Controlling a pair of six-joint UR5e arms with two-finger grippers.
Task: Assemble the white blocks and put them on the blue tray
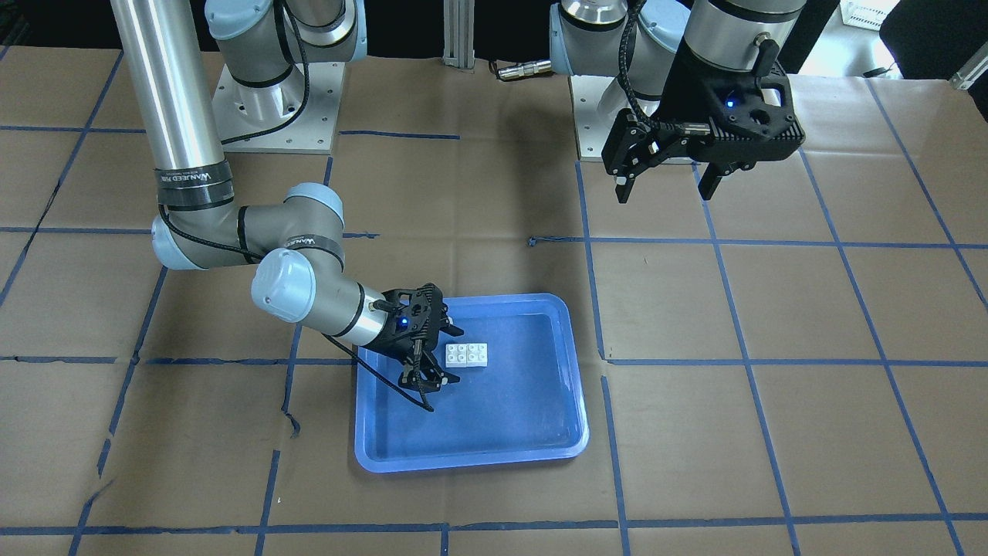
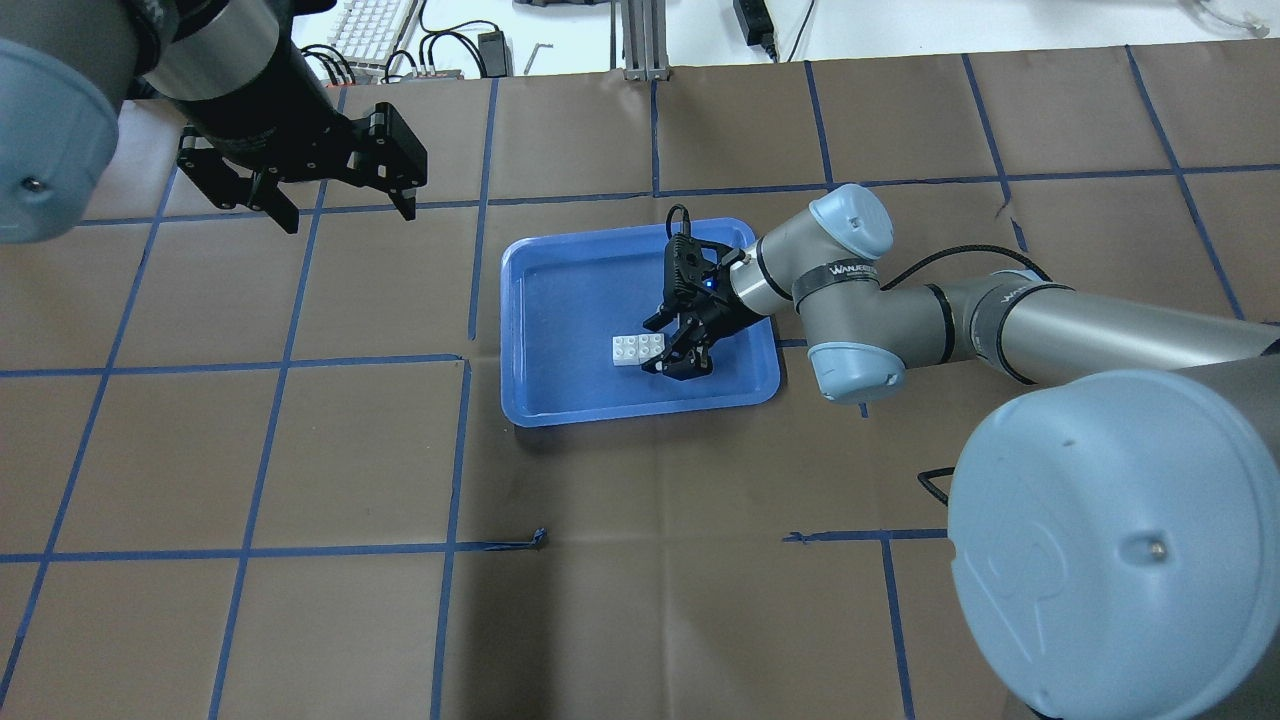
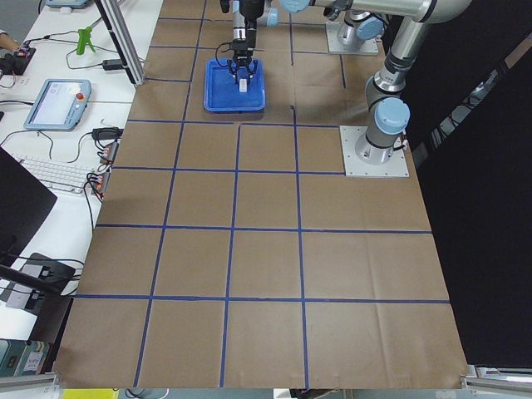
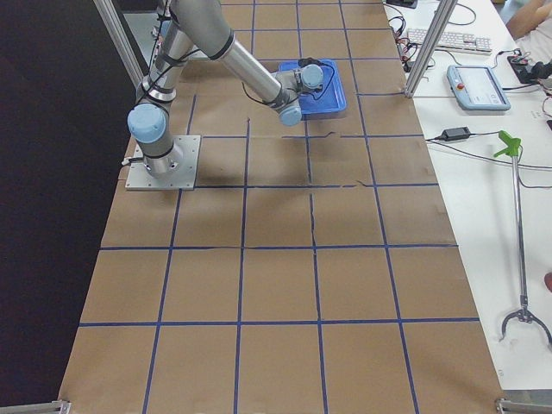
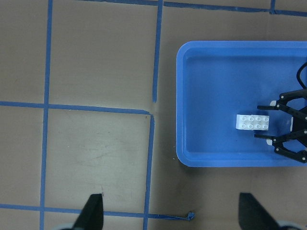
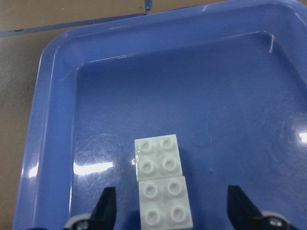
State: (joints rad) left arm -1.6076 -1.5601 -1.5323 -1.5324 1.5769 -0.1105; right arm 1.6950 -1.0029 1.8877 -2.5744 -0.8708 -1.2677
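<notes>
The two white blocks [image 1: 467,354] lie side by side, touching, studs up, on the floor of the blue tray [image 1: 471,462]. My right gripper [image 1: 441,355] is open low over the tray, its fingers on either side of the nearer block without touching it. The right wrist view shows the blocks [image 6: 160,184] between the open fingertips [image 6: 105,211] inside the tray [image 6: 43,120]. My left gripper [image 1: 664,191] is open and empty, raised well away from the tray. In the overhead view the right gripper [image 2: 662,345] and left gripper [image 2: 348,218] are turned different ways.
The table is covered in brown paper with a blue tape grid. The tray [image 2: 640,412] sits near the table's middle. The right arm's elbow [image 2: 850,300] is raised high above the table. Keyboards and cables lie beyond the table's far edge.
</notes>
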